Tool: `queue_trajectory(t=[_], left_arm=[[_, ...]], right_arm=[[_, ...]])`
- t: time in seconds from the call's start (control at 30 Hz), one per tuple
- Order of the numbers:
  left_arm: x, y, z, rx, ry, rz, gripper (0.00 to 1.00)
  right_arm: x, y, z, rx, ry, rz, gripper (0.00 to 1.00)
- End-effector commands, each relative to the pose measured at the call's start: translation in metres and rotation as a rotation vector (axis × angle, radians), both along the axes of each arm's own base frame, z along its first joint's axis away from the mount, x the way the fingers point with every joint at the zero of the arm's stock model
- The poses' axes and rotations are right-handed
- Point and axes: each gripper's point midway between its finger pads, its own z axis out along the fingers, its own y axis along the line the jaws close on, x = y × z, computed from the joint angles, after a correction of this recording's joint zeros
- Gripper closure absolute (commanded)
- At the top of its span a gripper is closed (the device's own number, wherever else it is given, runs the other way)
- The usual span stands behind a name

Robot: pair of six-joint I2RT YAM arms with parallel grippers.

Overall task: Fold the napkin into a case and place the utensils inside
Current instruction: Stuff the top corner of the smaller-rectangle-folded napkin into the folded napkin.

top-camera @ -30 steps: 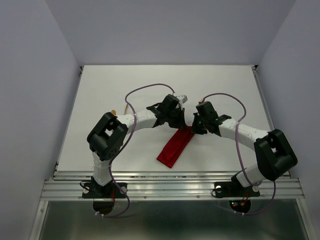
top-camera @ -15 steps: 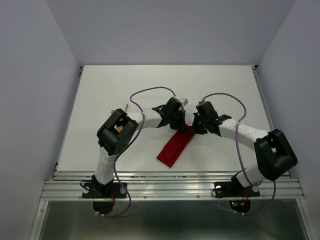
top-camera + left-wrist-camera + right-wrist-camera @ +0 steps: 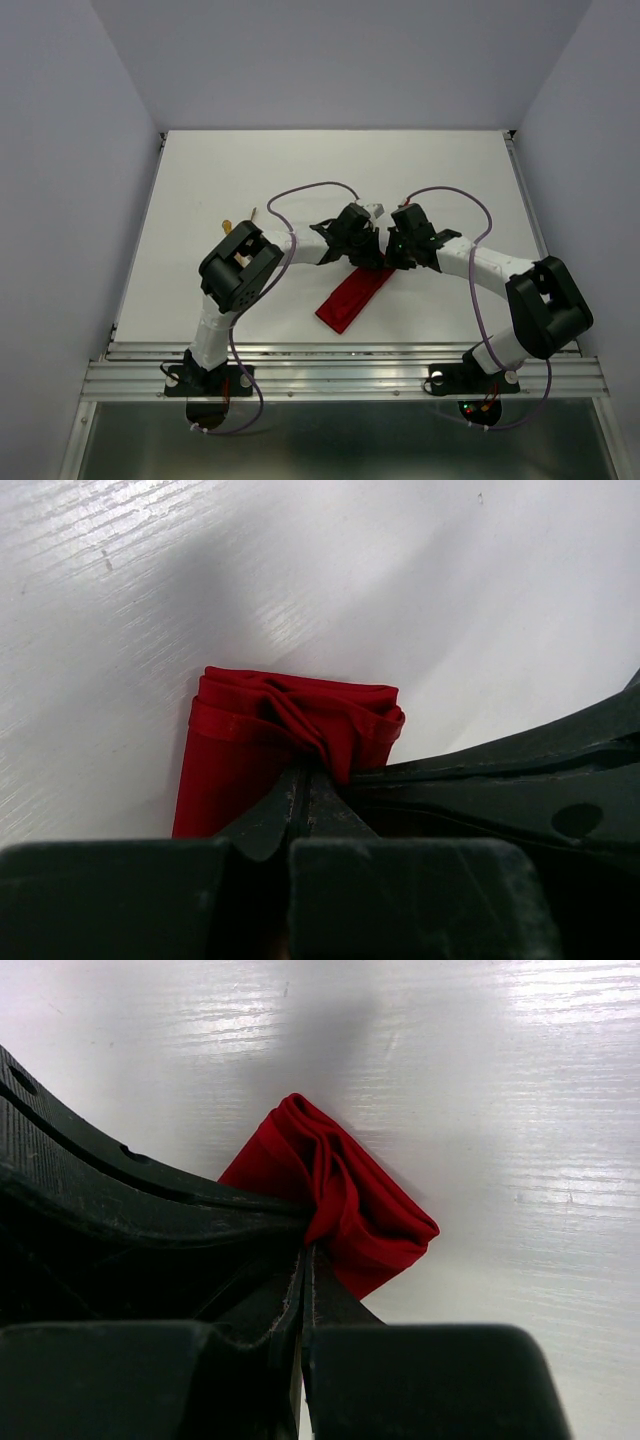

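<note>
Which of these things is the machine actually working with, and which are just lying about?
In the job:
- red napkin, folded to a narrow strip
- left pincer and right pincer, both shut on its far end

Just there:
- utensils, only their tips showing, off to the left
- white table
- purple cables

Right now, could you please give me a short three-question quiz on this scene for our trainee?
1. True or false: the left gripper is shut on the napkin.
2. How does the napkin lie? A) spread out as a flat open square; B) folded into a narrow strip; C) crumpled into a ball.
3. In the top view, which end of the napkin does the right gripper pinch, the upper or the lower?

Key: 1 true; 2 B; 3 the upper end.
</note>
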Motion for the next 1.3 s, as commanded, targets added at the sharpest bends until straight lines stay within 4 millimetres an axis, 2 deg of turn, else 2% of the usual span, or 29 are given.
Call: queue_trajectory(t=[0.0, 0.1, 0.23, 0.37, 0.43, 0.57, 0.7, 0.93, 1.27], left_arm=[[-0.021, -0.001, -0.011, -0.005, 0.055, -0.035, 1.0], [-0.024, -0.002, -0.012, -0.018, 0.07, -0.042, 1.0], [-0.026, -0.002, -0.003, -0.036, 0.067, -0.049, 1.0], [-0.027, -0.002, 0.02, -0.061, 0.053, -0.056, 1.0], [-0.029, 0.0, 0.022, -0.042, 0.068, -0.061, 1.0], [-0.027, 0.0, 0.043, -0.041, 0.046, -0.067, 1.0], [-0.024, 0.004, 0.055, -0.026, 0.012, -0.072, 1.0], [-0.021, 0.022, 0.061, 0.029, -0.011, -0.059, 1.0], [-0.013, 0.045, 0.089, -0.027, -0.066, -0.019, 1.0]], right_arm=[[0.017, 0.008, 0.015, 0.024, -0.059, 0.007, 0.99], [0.016, 0.008, 0.014, 0.022, -0.056, 0.008, 0.99], [0.015, 0.006, 0.008, 0.008, -0.046, 0.007, 0.99], [0.015, 0.005, 0.006, 0.004, -0.044, 0.003, 0.99], [0.015, 0.005, 0.007, 0.006, -0.044, 0.0, 0.99], [0.016, 0.005, 0.01, 0.01, -0.052, -0.002, 0.99], [0.017, 0.006, 0.013, 0.014, -0.059, -0.002, 0.99], [0.015, 0.006, 0.013, 0.019, -0.056, 0.001, 0.99], [0.013, 0.005, 0.016, 0.022, -0.063, 0.004, 0.99]])
